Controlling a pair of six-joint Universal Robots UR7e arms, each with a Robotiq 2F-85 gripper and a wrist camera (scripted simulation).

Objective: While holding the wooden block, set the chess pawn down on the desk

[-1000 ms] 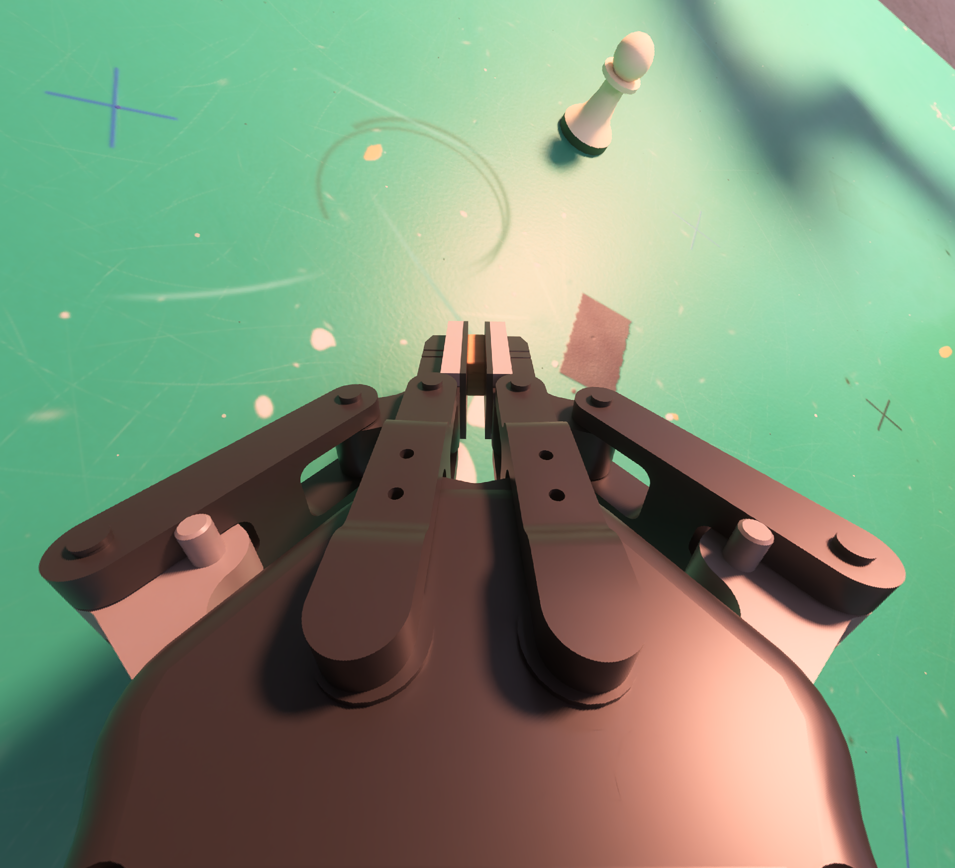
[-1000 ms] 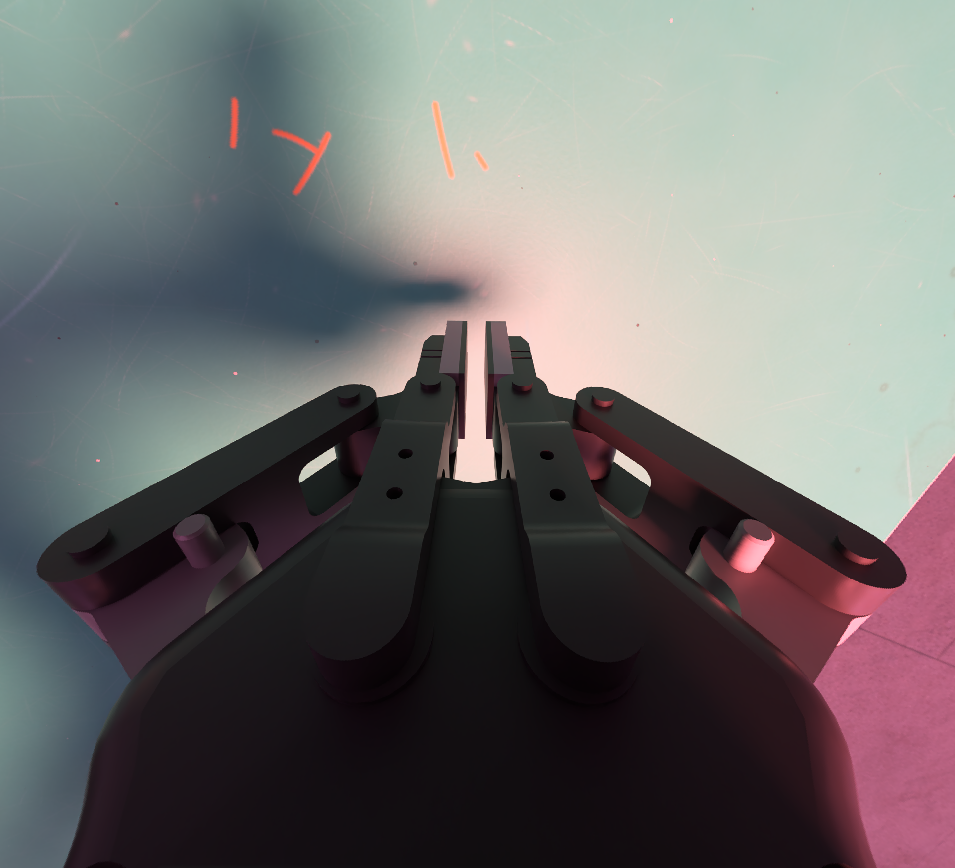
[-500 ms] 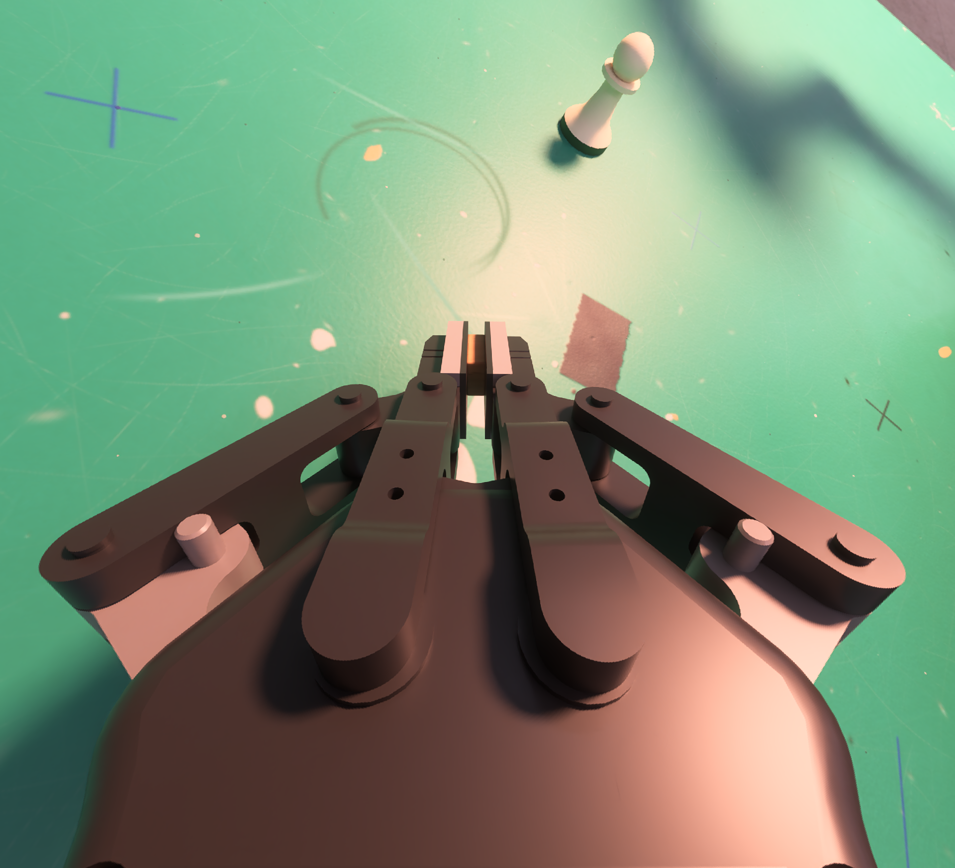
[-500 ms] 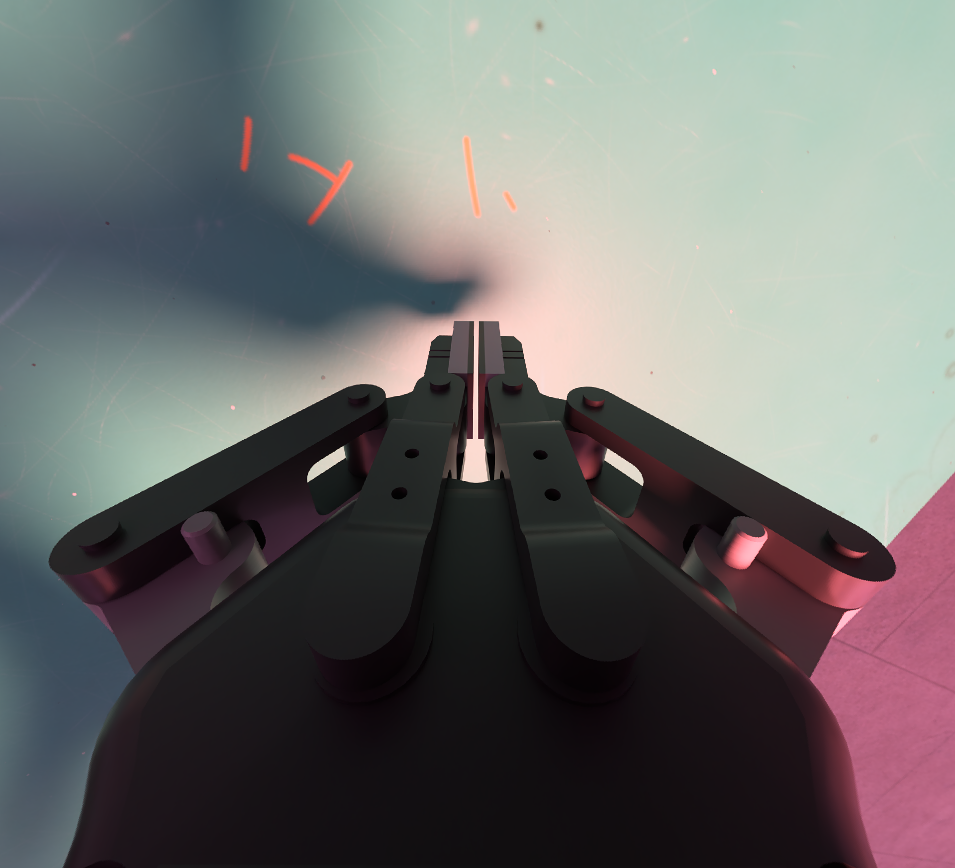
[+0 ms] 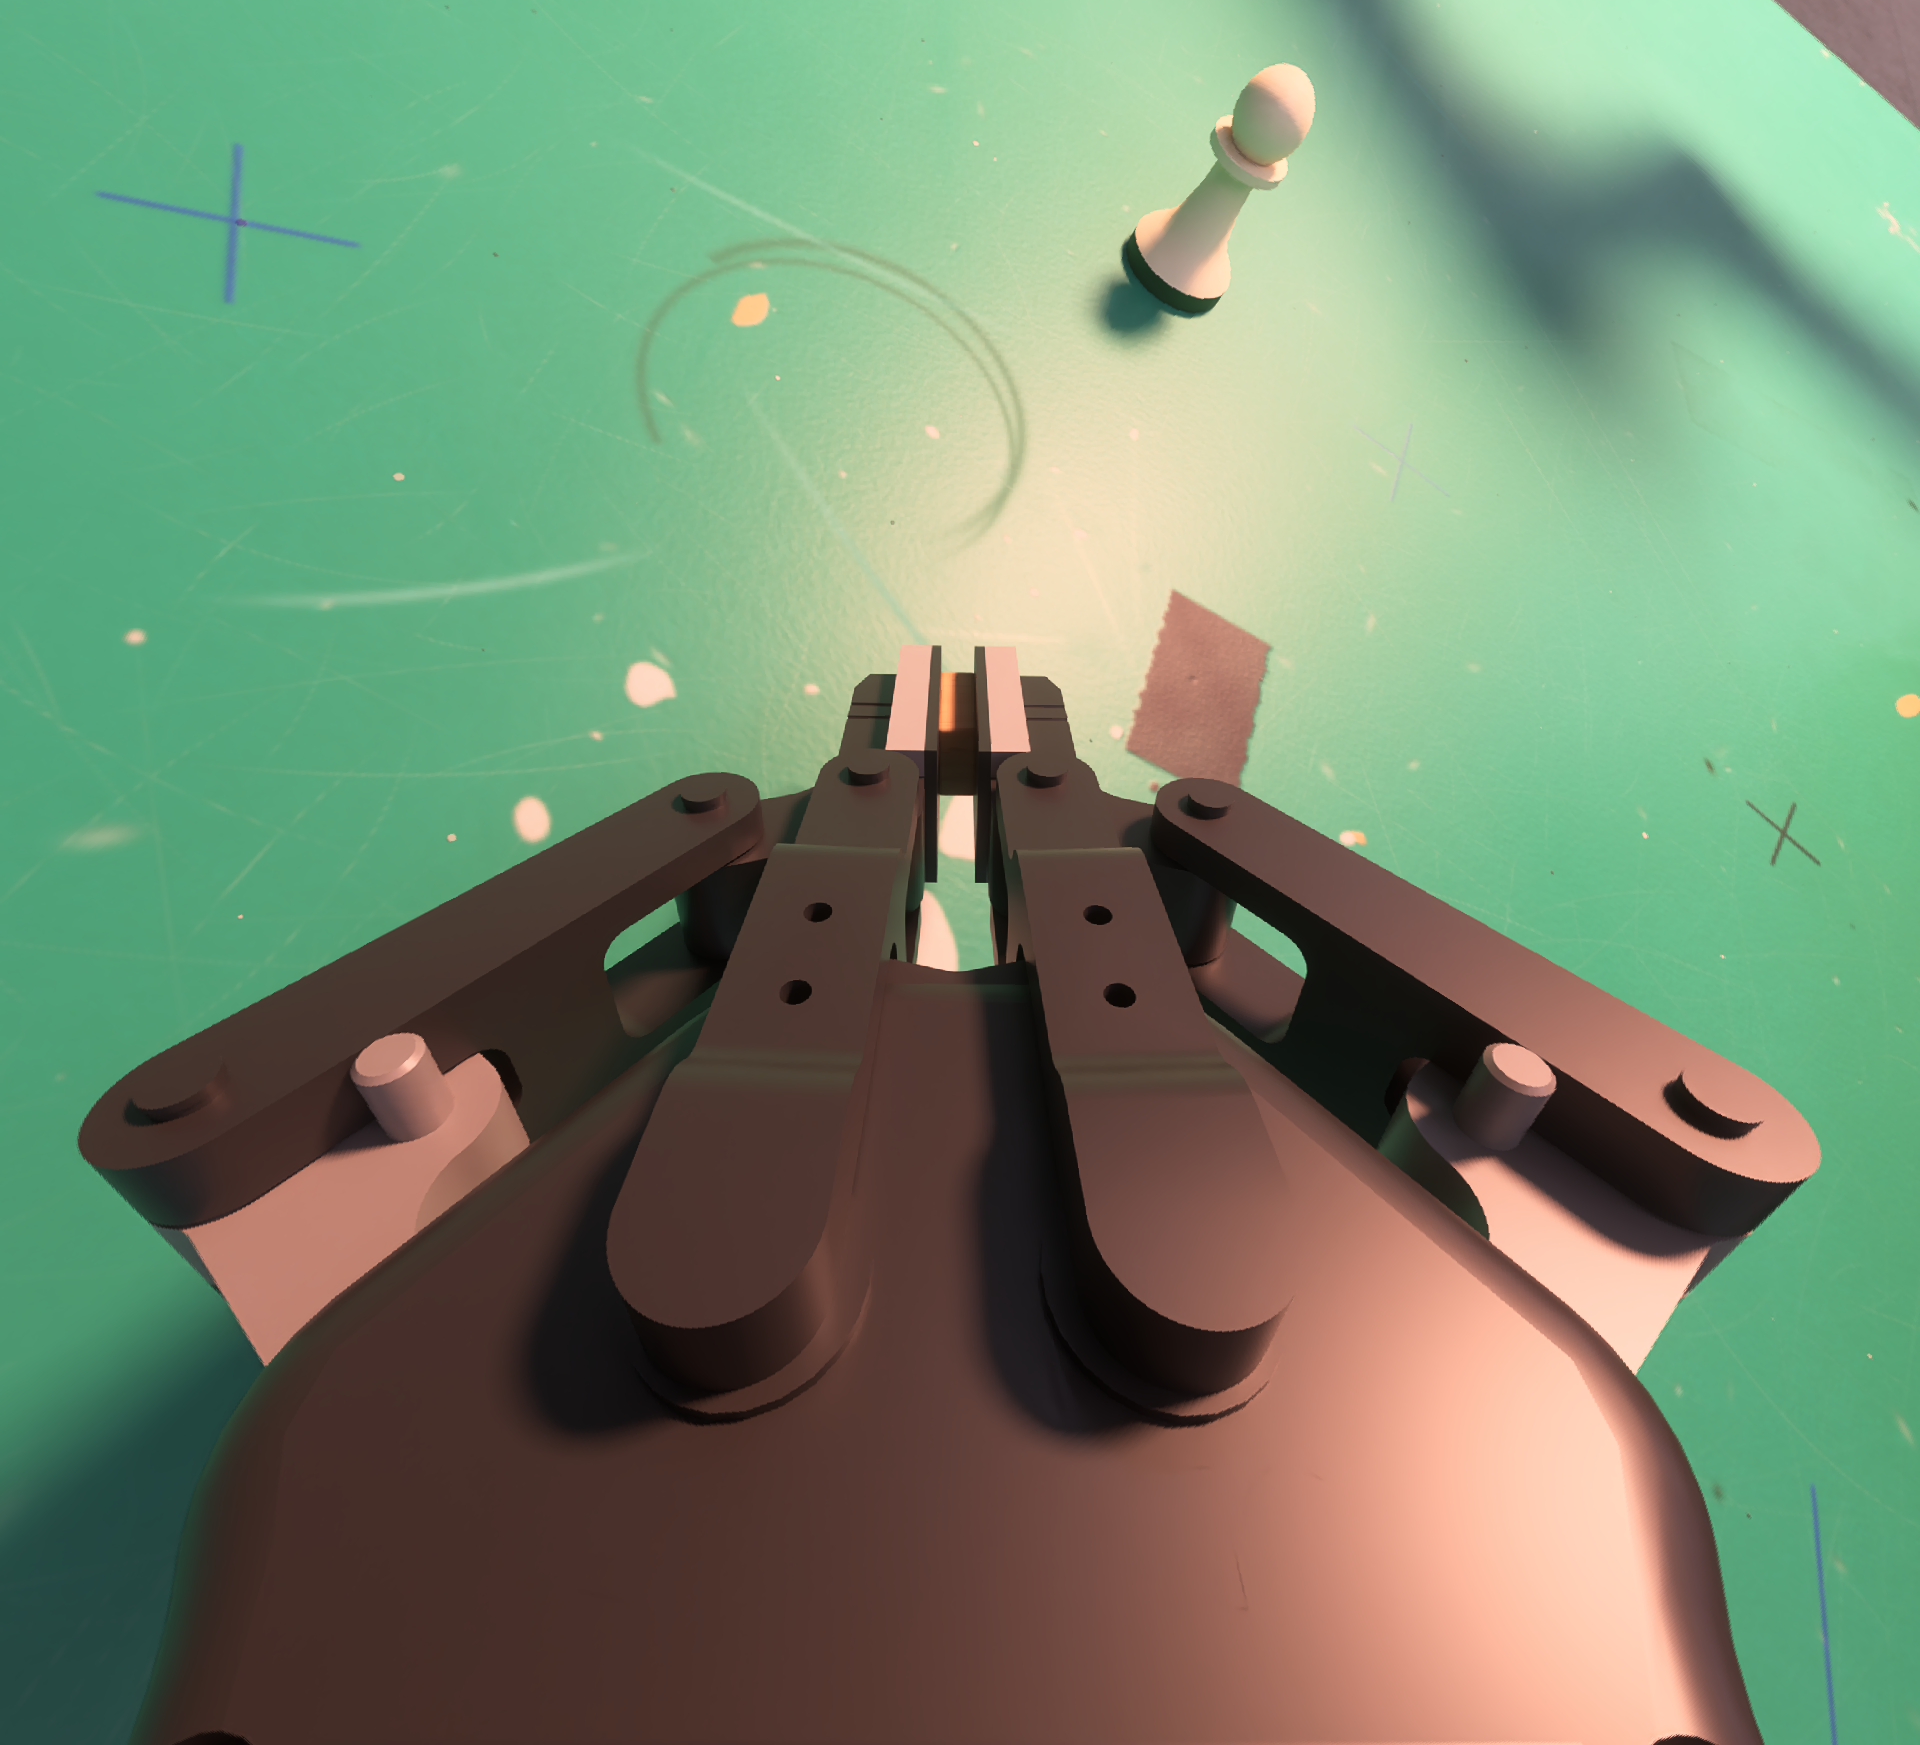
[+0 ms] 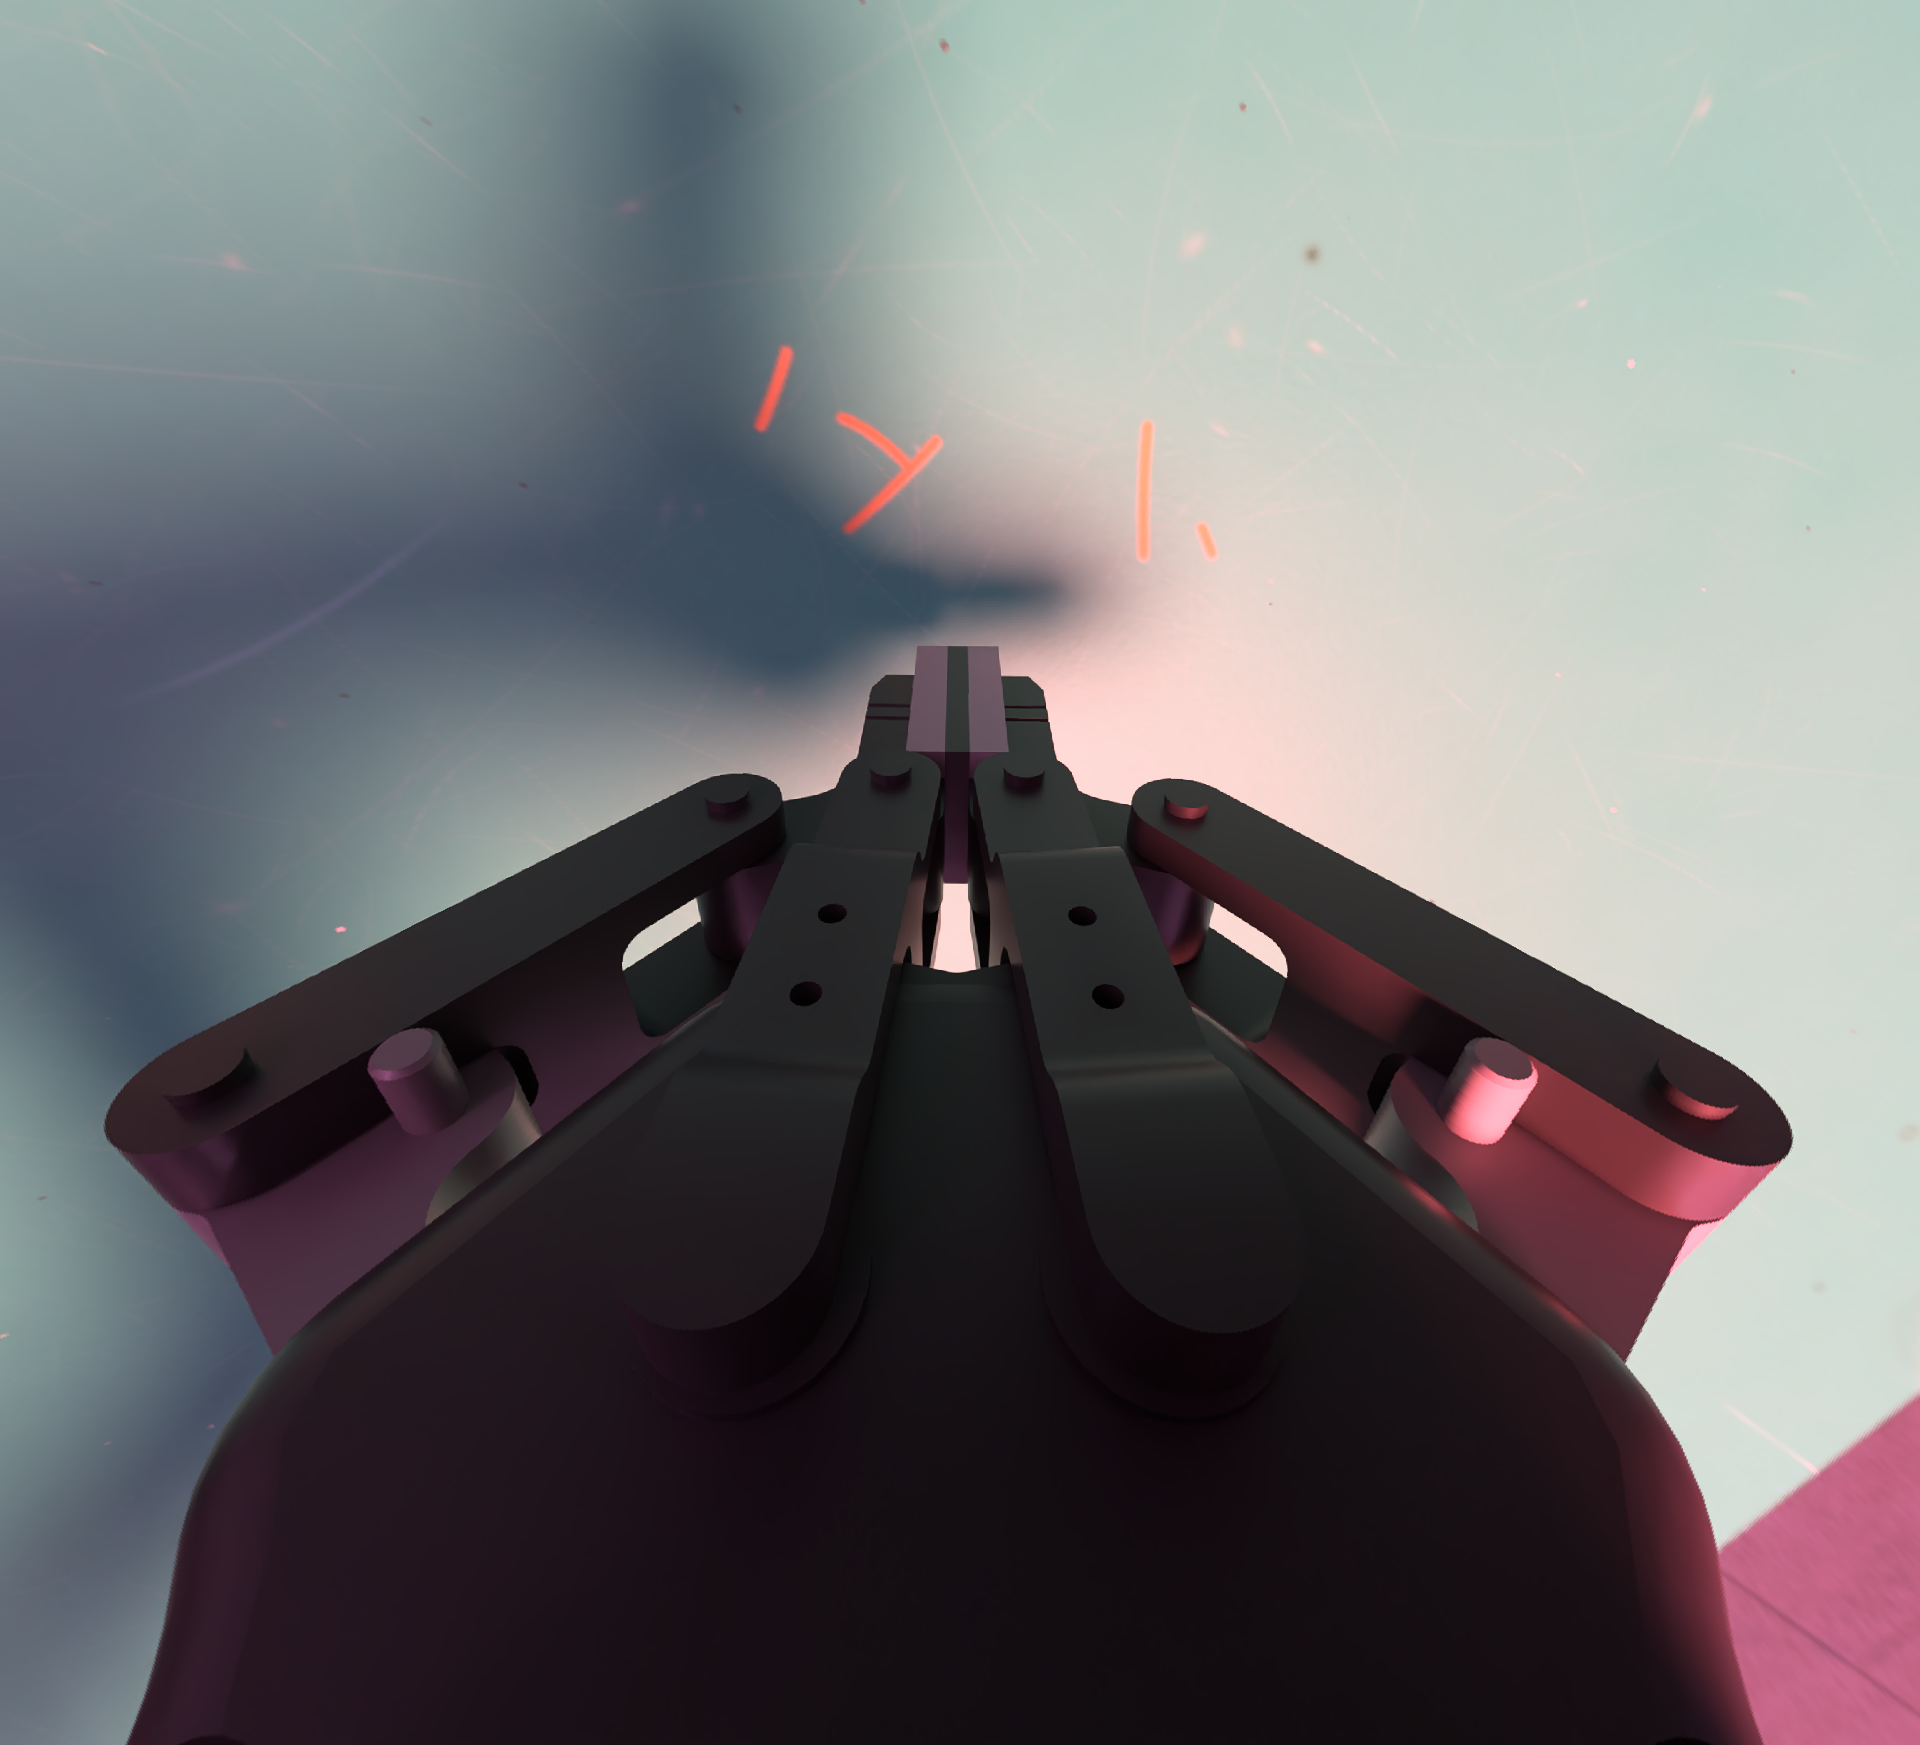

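So in the left wrist view, going from the left edge: there's a blue cross mark (image 5: 235, 222) drawn on the green tabletop (image 5: 416, 469), then a faint curved scuff ring (image 5: 831, 386) a bit further in. Dead centre, the left hand (image 5: 957, 703) has its two pads squeezed onto the wooden block (image 5: 956, 708), which only shows as a thin orange-brown sliver between them, so its long axis can't really be told from here. Just right of the fingertips a small grey patch (image 5: 1200, 693) lies flat on the surface. Up and to the right of that stands the chess pawn (image 5: 1221, 204), cream coloured with a dark ring at the base, resting on the tabletop well apart from the left hand. Its long axis runs base to head, upright on its base, and in this view the round head points toward the upper right. Nothing is touching it. Over in the right wrist view, some orange pen strokes (image 6: 894, 469) sit on the pale tabletop (image 6: 1558, 241) ahead of the right hand (image 6: 957, 698), whose pads are pressed together with nothing between them, hanging above the surface over a big dark shadow.
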